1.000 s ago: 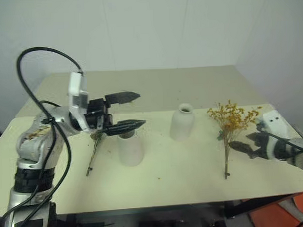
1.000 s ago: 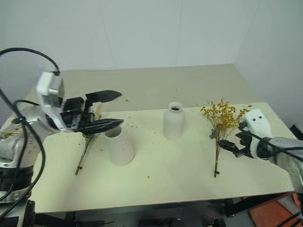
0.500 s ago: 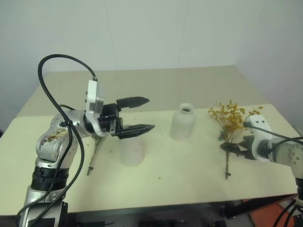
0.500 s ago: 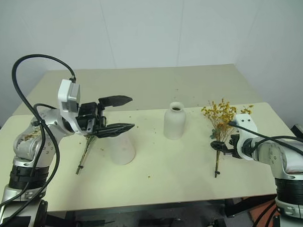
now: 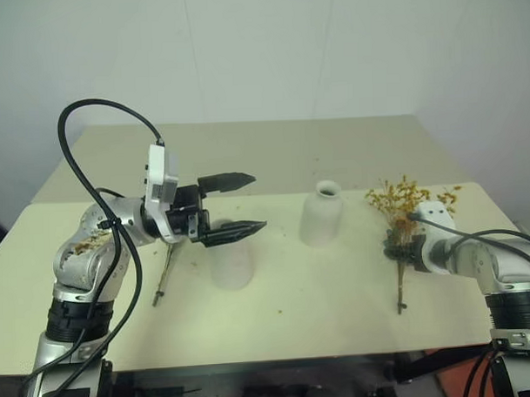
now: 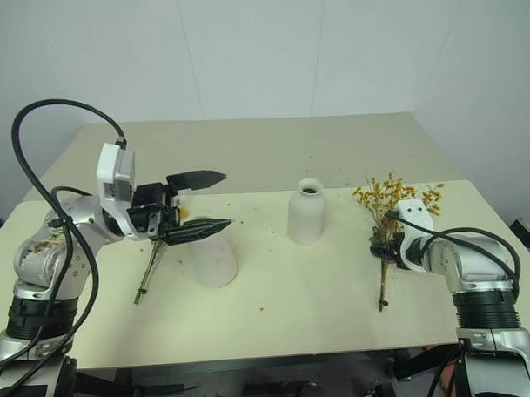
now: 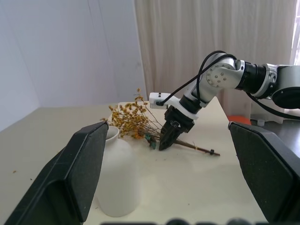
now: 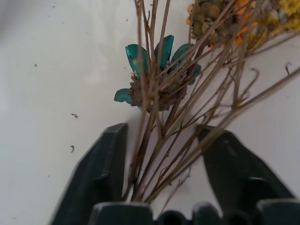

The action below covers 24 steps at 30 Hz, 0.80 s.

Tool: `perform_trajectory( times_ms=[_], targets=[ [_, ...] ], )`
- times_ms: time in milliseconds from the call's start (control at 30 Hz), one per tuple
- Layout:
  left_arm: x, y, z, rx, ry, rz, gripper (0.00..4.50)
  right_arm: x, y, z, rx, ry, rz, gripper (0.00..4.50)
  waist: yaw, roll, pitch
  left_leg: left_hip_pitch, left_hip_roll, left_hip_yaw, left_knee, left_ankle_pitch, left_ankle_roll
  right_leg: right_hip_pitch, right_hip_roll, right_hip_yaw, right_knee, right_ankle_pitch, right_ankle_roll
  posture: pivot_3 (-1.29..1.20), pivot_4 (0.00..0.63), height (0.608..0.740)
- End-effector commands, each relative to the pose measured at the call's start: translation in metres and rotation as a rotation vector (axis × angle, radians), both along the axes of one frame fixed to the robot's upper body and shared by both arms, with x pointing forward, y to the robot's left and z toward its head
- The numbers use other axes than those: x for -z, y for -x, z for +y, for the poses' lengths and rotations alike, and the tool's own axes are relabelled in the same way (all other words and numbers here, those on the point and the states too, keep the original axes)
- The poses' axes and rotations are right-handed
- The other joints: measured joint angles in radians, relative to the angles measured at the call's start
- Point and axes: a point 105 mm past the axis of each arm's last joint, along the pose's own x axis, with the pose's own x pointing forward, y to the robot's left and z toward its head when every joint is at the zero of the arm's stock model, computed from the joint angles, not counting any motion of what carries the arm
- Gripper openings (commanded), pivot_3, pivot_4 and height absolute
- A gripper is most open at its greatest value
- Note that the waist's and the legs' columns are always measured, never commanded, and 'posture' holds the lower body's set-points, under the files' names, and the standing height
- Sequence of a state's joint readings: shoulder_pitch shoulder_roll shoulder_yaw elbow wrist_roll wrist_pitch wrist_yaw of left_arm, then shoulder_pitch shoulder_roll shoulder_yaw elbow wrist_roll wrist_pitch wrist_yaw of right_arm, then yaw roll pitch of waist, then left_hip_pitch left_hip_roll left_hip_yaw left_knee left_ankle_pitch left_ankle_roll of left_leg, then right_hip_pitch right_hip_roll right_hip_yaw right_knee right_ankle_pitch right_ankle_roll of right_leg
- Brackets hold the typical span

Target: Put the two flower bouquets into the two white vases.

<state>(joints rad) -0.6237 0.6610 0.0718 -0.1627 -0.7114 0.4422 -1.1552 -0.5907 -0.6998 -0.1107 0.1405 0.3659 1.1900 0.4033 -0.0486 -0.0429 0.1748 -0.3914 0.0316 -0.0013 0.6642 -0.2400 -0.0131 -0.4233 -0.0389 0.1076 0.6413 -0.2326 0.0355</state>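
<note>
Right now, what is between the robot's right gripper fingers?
In the right wrist view, the yellow bouquet's thin stems run between the right gripper's two black fingers, over bare table.

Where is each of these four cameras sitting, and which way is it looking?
Head views, left and right eye: high on the head, looking forward and down at the table; both arms show, the left gripper above the tapered vase, the right gripper at the yellow bouquet.
Left wrist view: looks between its own two fingers across the table at the right gripper and yellow bouquet.
Right wrist view: looks along its fingers at the bouquet's stems.
Shared: all four show the yellow bouquet.
</note>
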Motion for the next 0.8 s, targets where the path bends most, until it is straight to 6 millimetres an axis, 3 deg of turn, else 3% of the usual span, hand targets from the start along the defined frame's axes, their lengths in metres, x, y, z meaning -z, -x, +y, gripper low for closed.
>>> perform_trajectory(
  times_ms=[33,167,367,433,500,633,700,800],
  targets=[
    [-0.010,0.006,0.007,-0.011,-0.001,-0.046,4.50,-0.014,-0.002,-0.004,0.008,0.006,-0.040,1.38,-0.002,0.000,0.000,0.000,0.000,0.000,0.000,0.000,0.000,0.000,0.000,0.000,0.000,0.000,0.000,0.00,0.150,0.740],
    [-0.014,0.003,0.015,-0.047,0.010,-0.054,4.50,-0.017,-0.002,-0.004,0.006,0.006,-0.041,0.01,-0.002,0.000,0.000,0.000,0.000,0.000,0.000,0.000,0.000,0.000,0.000,0.000,0.000,0.000,0.000,0.00,0.150,0.740],
    [-0.019,0.003,0.016,-0.047,0.026,-0.058,4.50,-0.039,-0.003,-0.004,0.005,0.087,-0.140,0.01,-0.001,0.000,0.000,-0.001,0.000,0.000,0.000,0.000,0.000,-0.001,0.000,0.000,0.000,0.000,0.000,0.00,0.150,0.740],
    [-0.019,0.004,0.016,-0.045,0.027,-0.057,4.50,-0.061,-0.009,-0.012,0.072,0.169,-0.266,0.01,-0.001,0.000,0.000,-0.001,0.000,0.000,0.000,0.000,0.000,-0.001,0.000,0.000,0.000,0.000,0.000,0.00,0.150,0.740],
    [-0.019,0.004,0.016,-0.045,0.029,-0.056,4.50,-0.097,-0.016,-0.014,0.139,0.227,-0.509,0.01,0.000,0.000,0.000,-0.001,0.000,0.000,0.000,0.000,0.000,-0.001,0.000,0.000,0.000,0.000,0.000,0.00,0.150,0.740],
    [-0.021,0.003,0.018,-0.055,0.035,-0.058,4.50,-0.153,-0.015,0.003,0.129,0.348,-0.897,0.01,-0.004,0.000,0.000,-0.001,0.000,0.000,0.000,0.000,0.000,-0.002,0.000,0.000,0.000,0.000,0.000,0.00,0.150,0.740],
    [-0.022,0.002,0.020,-0.061,0.042,-0.060,4.50,-0.174,-0.014,0.022,0.091,0.256,-1.019,0.01,-0.006,0.000,0.000,-0.001,0.000,0.000,0.000,0.000,0.000,-0.002,0.000,0.000,0.000,0.000,0.000,0.00,0.150,0.740],
    [-0.024,0.003,0.022,-0.062,0.055,-0.053,4.50,-0.215,0.004,0.058,-0.020,-0.062,-1.275,0.01,-0.020,0.000,0.000,0.000,0.000,0.000,0.000,0.000,0.000,-0.001,0.000,0.000,0.000,0.000,0.000,0.00,0.150,0.740]
  ],
)
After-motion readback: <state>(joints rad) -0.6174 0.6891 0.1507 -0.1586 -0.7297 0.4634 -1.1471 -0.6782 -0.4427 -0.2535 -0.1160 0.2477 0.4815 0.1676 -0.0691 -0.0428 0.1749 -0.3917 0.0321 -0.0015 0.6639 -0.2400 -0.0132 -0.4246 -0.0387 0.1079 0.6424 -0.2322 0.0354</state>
